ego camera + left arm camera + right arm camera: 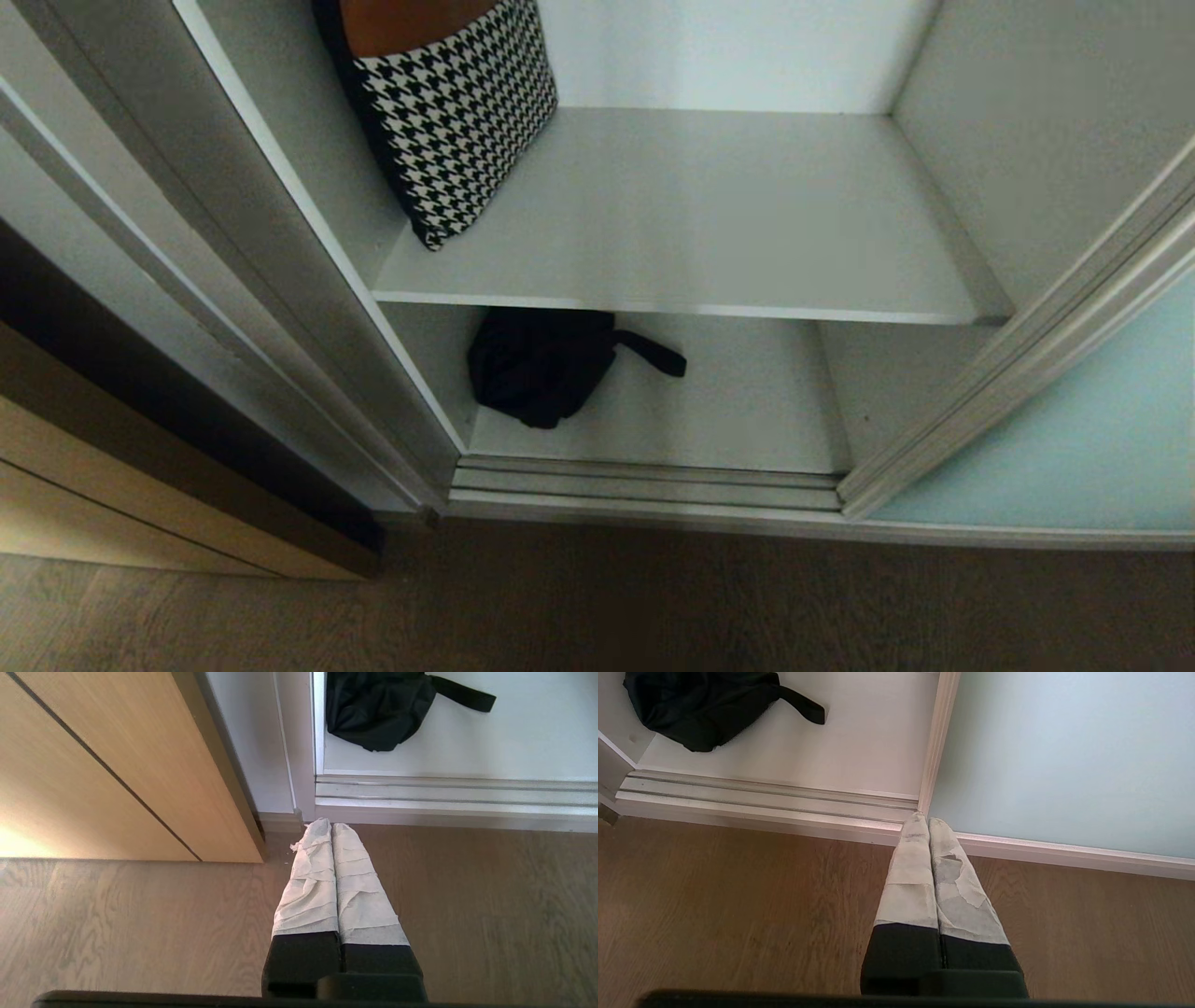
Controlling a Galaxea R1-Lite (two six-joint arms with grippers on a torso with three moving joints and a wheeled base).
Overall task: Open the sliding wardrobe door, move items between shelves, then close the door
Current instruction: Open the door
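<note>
The sliding wardrobe door (1074, 439), frosted aqua glass in a silver frame, stands slid to the right, leaving the wardrobe open. A houndstooth and tan cushion (457, 112) leans at the left of the upper shelf (728, 224). A black bag (541, 364) with a strap lies on the bottom shelf (747, 401). Neither arm shows in the head view. My left gripper (331, 826) is shut and empty, low over the floor before the wardrobe's left corner. My right gripper (927, 820) is shut and empty, before the door's (1064, 756) frame edge. The black bag (373, 709) (700, 704) shows in both wrist views.
A ribbed silver floor track (644, 485) runs along the wardrobe's opening. A tan wooden cabinet (112, 476) stands to the left of the wardrobe. Brown wood floor (597, 607) lies in front.
</note>
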